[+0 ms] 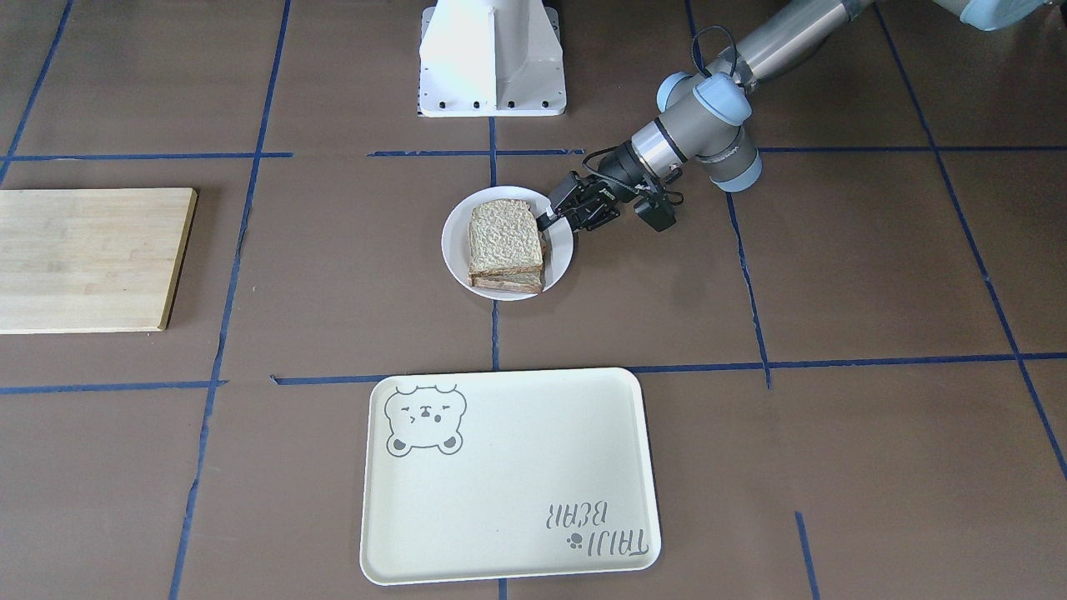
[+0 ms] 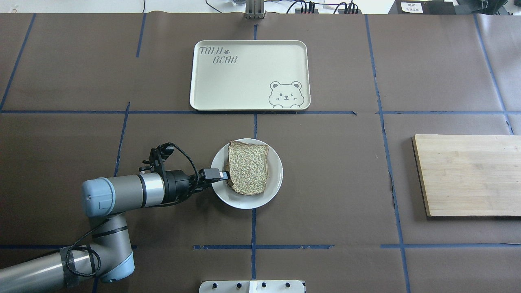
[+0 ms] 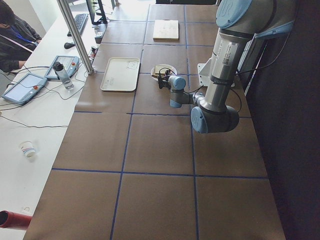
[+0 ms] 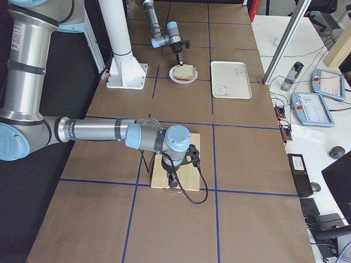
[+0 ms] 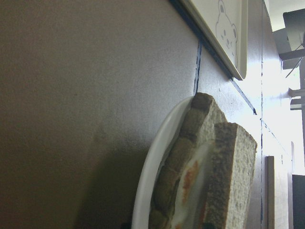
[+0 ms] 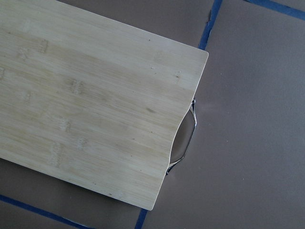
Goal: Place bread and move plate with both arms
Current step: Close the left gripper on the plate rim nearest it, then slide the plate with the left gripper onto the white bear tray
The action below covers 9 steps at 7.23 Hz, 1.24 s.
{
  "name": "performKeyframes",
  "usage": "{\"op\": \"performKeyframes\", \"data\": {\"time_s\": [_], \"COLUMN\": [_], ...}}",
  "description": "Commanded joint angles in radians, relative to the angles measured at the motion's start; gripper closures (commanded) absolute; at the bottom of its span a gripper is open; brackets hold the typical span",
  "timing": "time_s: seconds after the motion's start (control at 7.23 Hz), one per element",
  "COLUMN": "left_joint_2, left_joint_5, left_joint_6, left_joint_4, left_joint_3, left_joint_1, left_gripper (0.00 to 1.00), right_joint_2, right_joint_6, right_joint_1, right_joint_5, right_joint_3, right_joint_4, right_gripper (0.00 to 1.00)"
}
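Observation:
The bread point(image 1: 503, 237) lies face up on a darker toast slice with egg point(image 5: 188, 181), both on the white plate point(image 1: 454, 242) at the table's middle. It also shows in the overhead view point(image 2: 248, 167). My left gripper point(image 1: 550, 217) lies low at the plate's rim point(image 2: 274, 179) on the robot's left, fingers one above the other, and is half open and closing. The left wrist view shows the plate's rim point(image 5: 152, 171) and the bread's point(image 5: 233, 176) edge very close. My right gripper point(image 4: 173, 181) hangs over the cutting board's edge. I cannot tell if it is open or shut.
The cream bear tray point(image 2: 248, 73) lies beyond the plate, away from the robot. The wooden cutting board point(image 2: 468, 175) lies at the robot's right and has a metal handle point(image 6: 183, 143). The white robot base point(image 1: 492, 58) stands behind the plate.

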Motion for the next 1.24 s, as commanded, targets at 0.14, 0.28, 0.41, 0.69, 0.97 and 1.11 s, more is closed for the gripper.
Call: {"op": "performKeyframes", "data": {"time_s": [0.14,0.28,0.41,0.69,0.97,1.11], "left_joint_2": [-0.001,-0.001,-0.001,-0.003,-0.032,-0.052], "left_joint_5": [-0.002,-0.002,0.000,0.002,0.088,0.110], "left_joint_6": [-0.002,-0.002,-0.003,-0.098,-0.141,-0.219], "left_joint_4": [-0.001,-0.004,-0.032,-0.117,-0.153,-0.153], "left_joint_3": [0.001,-0.005,-0.007,-0.010,-0.010,-0.010], "left_joint_1": [0.000,0.000,-0.002,-0.002,-0.009,-0.038], "left_gripper": [0.95,0.96,0.98,1.00,1.00,1.00], "right_joint_2": [0.000,0.000,0.000,0.000,0.002,0.000], "right_joint_6": [-0.002,0.000,0.000,0.000,0.000,0.000], "right_joint_1": [0.000,0.000,0.000,0.000,0.000,0.000], "right_joint_5": [0.000,0.000,0.000,0.000,0.000,0.000], "right_joint_3": [-0.002,-0.002,-0.002,0.000,0.000,0.000], "right_joint_4": [0.000,0.000,0.000,0.000,0.000,0.000], "right_gripper": [0.00,0.00,0.00,0.00,0.00,0.00]}}
